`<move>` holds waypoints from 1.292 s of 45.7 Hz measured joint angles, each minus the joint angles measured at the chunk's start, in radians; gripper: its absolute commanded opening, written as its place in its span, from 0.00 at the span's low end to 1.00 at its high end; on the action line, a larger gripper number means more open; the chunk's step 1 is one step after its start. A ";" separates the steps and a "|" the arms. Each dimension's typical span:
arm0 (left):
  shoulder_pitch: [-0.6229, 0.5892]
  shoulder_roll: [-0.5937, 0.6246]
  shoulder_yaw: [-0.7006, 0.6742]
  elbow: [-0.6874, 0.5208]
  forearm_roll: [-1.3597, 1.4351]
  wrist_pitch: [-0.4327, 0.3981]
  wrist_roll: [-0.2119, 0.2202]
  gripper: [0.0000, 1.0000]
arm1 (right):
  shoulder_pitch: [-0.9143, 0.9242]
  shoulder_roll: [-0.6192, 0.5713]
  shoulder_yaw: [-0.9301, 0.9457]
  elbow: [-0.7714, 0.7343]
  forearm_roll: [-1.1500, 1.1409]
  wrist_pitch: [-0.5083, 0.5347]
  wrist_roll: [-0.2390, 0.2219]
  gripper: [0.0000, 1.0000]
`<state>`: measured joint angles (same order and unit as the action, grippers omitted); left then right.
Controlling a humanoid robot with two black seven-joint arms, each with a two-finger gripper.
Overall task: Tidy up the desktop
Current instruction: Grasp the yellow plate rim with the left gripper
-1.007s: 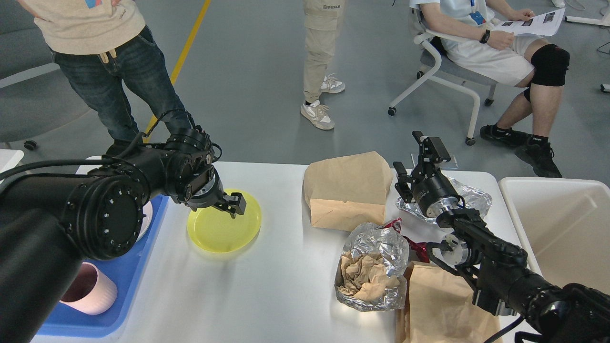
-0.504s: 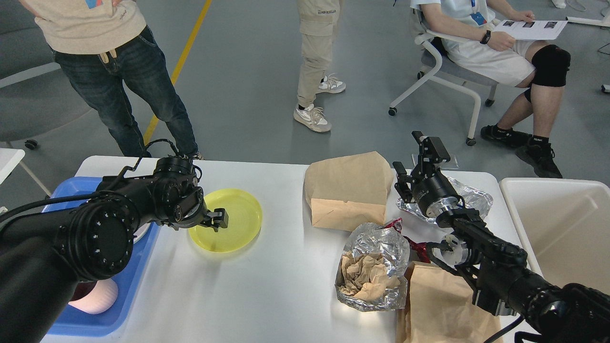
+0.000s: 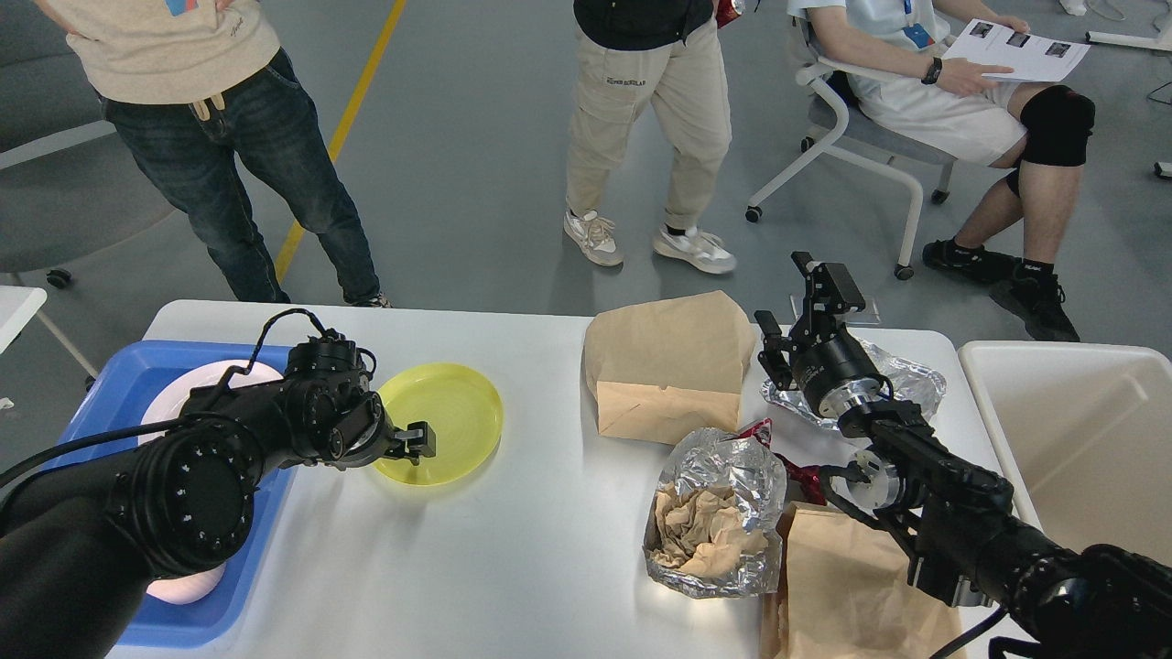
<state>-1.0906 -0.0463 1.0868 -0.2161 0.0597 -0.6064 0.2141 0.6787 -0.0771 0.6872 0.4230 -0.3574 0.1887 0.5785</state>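
The desktop (image 3: 513, 558) lies under both your grippers, smooth, hard and likely slick. The yellow plate (image 3: 449, 421) looks light and stiff; your left gripper (image 3: 419, 441) is open just over its near-left rim. Your right gripper (image 3: 806, 307) hangs spread above foil (image 3: 902, 380), the bin (image 3: 1080, 439) just right of it.

The left arm is pulling back toward the near-left, and the left gripper (image 3: 417, 441) is sliding from the middle of the yellow plate (image 3: 441, 434) to its near-left rim — low over the edge. More of the blue tray (image 3: 119, 366) and the white plate (image 3: 197, 380) in it is coming into view. Behind the desktop (image 3: 513, 558), a person in khaki trousers (image 3: 641, 101) is stepping closer.
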 measured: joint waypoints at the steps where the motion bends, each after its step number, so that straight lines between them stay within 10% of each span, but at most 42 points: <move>1: 0.002 0.000 -0.003 0.000 0.000 0.004 0.000 0.88 | 0.000 0.000 0.000 0.000 0.000 0.000 0.000 1.00; 37: -0.007 -0.001 -0.034 -0.001 0.002 -0.211 -0.002 0.00 | 0.000 0.000 0.000 -0.001 0.000 0.000 0.000 1.00; 59: -0.027 0.013 -0.034 0.000 0.002 -0.290 -0.004 0.00 | 0.000 0.000 0.000 -0.001 0.000 0.000 0.000 1.00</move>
<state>-1.1174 -0.0334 1.0523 -0.2162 0.0613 -0.8966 0.2105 0.6787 -0.0767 0.6872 0.4220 -0.3574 0.1887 0.5788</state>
